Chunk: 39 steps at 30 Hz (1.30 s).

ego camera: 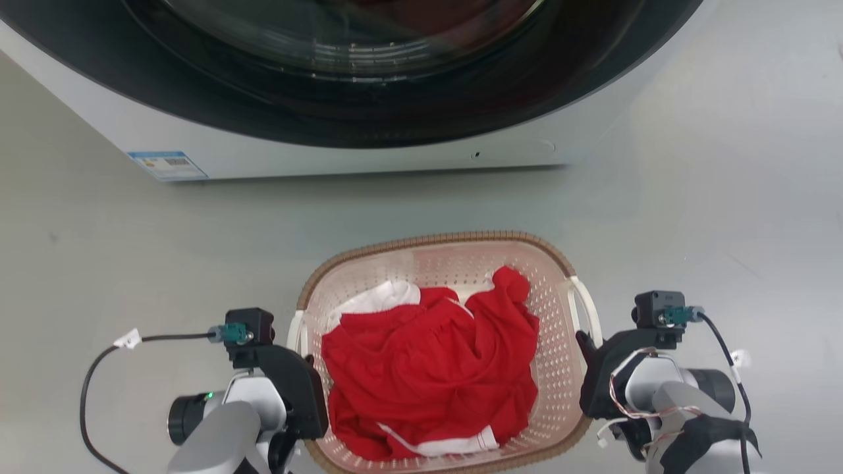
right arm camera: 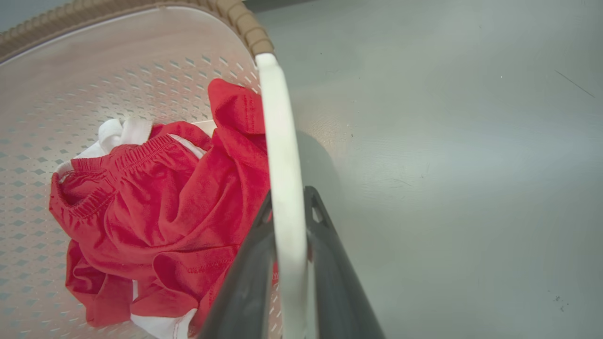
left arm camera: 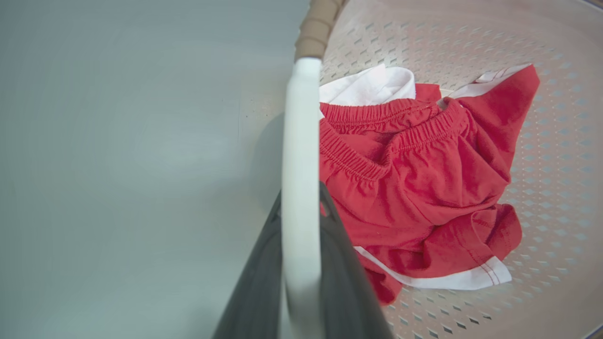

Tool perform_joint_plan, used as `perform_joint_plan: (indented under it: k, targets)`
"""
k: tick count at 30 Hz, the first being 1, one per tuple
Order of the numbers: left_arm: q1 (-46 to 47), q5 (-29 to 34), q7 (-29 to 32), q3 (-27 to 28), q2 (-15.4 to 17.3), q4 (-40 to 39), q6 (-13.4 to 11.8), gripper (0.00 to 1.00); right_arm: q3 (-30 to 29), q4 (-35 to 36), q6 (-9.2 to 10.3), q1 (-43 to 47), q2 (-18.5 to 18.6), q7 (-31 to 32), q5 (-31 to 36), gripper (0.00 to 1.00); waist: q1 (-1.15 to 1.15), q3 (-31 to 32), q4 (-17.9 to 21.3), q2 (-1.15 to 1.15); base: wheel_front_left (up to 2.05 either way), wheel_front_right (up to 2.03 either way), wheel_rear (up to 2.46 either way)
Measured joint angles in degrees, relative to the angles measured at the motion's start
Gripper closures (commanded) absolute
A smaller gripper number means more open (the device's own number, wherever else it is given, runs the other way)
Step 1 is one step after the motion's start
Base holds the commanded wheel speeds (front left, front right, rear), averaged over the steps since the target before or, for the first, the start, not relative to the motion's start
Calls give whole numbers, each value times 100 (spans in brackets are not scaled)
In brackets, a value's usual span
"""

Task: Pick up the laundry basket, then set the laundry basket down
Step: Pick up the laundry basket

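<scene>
red clothing (ego camera: 428, 368) hides the laundry basket (ego camera: 454, 263) floor; left end effector (left arm camera: 301, 197) and right end effector (right arm camera: 288, 195) each pinch a handle (right arm camera: 278, 117).

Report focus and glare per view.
Head view: sharp, reflections on the washer door. Left wrist view: laundry basket handle blurred at the left hand, red clothes sharp. Right wrist view: same blur at the right hand, shadow on the floor.
</scene>
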<state>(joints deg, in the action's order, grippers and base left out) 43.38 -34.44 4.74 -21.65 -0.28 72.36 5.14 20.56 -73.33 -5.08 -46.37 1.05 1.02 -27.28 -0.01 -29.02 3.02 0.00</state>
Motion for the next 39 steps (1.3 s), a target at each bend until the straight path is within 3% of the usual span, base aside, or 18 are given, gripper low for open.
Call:
perform_joint_plan:
  k: [39]
  targets:
    - [-1577, -1123, 686, -910, 7, -307, -361, 100, 22, -66, -8, 1545, -36, 564, -194, 100, 0, 2354, -80, -1, 0, 0, 0]
